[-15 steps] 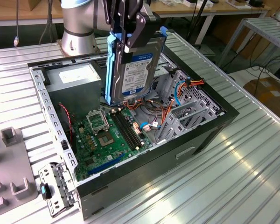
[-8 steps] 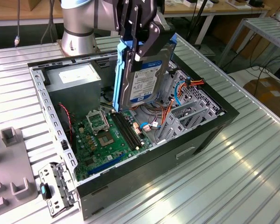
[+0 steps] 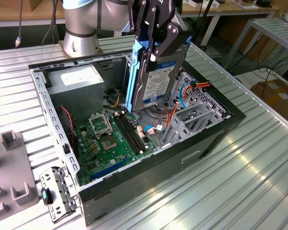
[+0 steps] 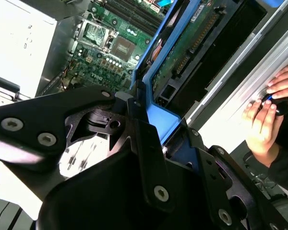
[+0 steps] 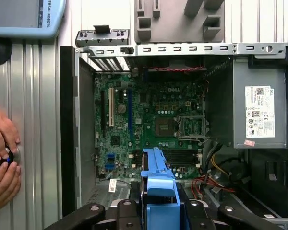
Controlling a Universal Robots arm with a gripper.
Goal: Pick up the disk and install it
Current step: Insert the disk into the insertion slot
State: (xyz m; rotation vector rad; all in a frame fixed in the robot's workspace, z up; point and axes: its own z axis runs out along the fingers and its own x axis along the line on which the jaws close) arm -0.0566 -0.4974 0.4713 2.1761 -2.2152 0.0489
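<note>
Now, tool [image 3: 156, 48]: it is seen clamped on the disk [image 3: 158, 79], with the black fingers [image 3: 167, 38] pressed against the blue side rails at the disk's upper end; it is held above the open computer case [image 3: 216, 129].
Disk position: it is held upright on edge, clear of the case floor, with its labelled silver face turned toward the exterior view's right. Its lower end is hung over the middle of the computer case.
Disk underside: in the second wrist view a green circuit board [image 4: 192, 48] is shown between the blue rails.
Computer case: it is laid on its side on the table [image 3: 240, 182], with the side panel off and the inside exposed.
Motherboard [image 3: 103, 143]: green, it is laid flat on the case floor below the disk.
Power supply [image 3: 79, 84]: a grey box with a white sticker is set in the case corner nearest the arm's base, well apart from the disk.
Drive cage [image 3: 192, 120]: grey metal is seen inside the case, toward the exterior view's right of the disk, with orange and blue cables [image 3: 175, 110] between them.
Hands [image 5: 2, 158]: in the first wrist view a person's hands are seen outside the case wall, closed round a small dark object.
</note>
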